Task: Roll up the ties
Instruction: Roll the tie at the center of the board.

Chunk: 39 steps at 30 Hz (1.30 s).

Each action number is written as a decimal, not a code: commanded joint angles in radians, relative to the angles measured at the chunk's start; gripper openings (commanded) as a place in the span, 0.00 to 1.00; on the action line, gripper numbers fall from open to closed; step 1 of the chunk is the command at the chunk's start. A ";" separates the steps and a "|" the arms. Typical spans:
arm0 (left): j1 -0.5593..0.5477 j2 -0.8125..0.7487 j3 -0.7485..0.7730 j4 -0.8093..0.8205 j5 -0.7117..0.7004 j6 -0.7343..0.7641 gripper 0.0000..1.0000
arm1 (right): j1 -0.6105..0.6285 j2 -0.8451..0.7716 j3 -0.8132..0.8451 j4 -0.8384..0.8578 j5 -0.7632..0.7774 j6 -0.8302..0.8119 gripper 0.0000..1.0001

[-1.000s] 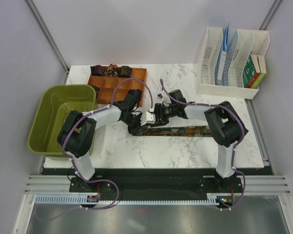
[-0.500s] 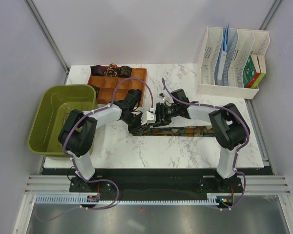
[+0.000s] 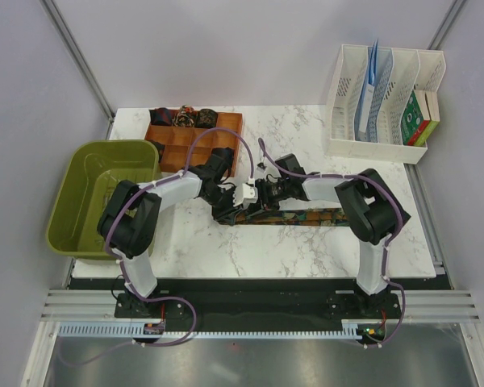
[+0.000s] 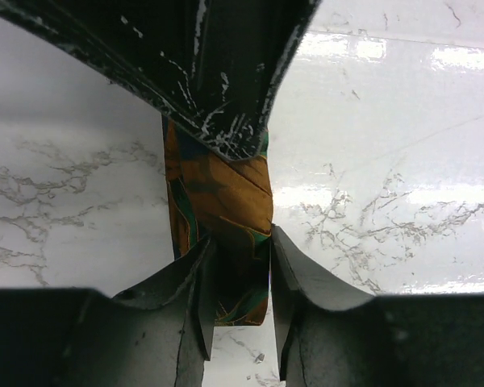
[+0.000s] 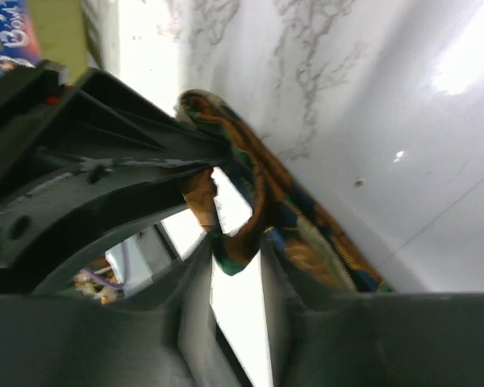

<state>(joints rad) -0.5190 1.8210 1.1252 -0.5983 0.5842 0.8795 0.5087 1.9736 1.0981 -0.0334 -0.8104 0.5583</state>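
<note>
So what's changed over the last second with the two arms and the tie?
The right arm shifted its wrist slightly right, then back left. The right gripper stayed at the left end of the tie, jaws around a fold. The left gripper loosened slightly at that same end. The tie's flat length did not move.

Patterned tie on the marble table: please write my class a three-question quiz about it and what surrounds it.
1. True or false: the patterned tie lies in the green bin.
2. Where do the rolled ties sit? A) green bin B) wooden tray C) white file rack
3. Fill in: the left gripper is partly open at the patterned ____.

Key: 1 false, it is stretched across the table; 2 B, in the back row; 3 tie.
</note>
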 commanded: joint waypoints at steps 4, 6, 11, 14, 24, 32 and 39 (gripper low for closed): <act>0.017 -0.008 -0.024 -0.024 -0.006 0.018 0.50 | 0.002 0.022 -0.004 -0.051 0.099 -0.083 0.03; 0.033 -0.061 -0.047 -0.017 0.009 0.026 0.59 | 0.002 0.031 0.000 -0.072 0.108 -0.090 0.00; 0.091 -0.160 -0.119 0.055 -0.003 0.044 0.70 | 0.002 0.050 0.016 -0.094 0.135 -0.109 0.00; 0.096 -0.163 -0.145 0.087 -0.032 0.061 0.71 | 0.004 0.060 0.025 -0.106 0.146 -0.115 0.00; 0.088 -0.101 -0.139 0.146 -0.021 0.069 0.72 | 0.007 0.085 0.034 -0.122 0.166 -0.107 0.00; 0.074 -0.134 -0.068 0.069 0.069 0.059 0.39 | 0.011 0.103 0.049 -0.135 0.185 -0.107 0.00; -0.013 -0.118 0.007 0.068 0.111 -0.025 0.39 | 0.019 0.116 0.054 -0.131 0.178 -0.097 0.00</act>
<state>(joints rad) -0.4706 1.7115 1.0641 -0.5369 0.6140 0.9066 0.5133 2.0308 1.1473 -0.1398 -0.7433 0.4843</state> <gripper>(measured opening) 0.397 0.021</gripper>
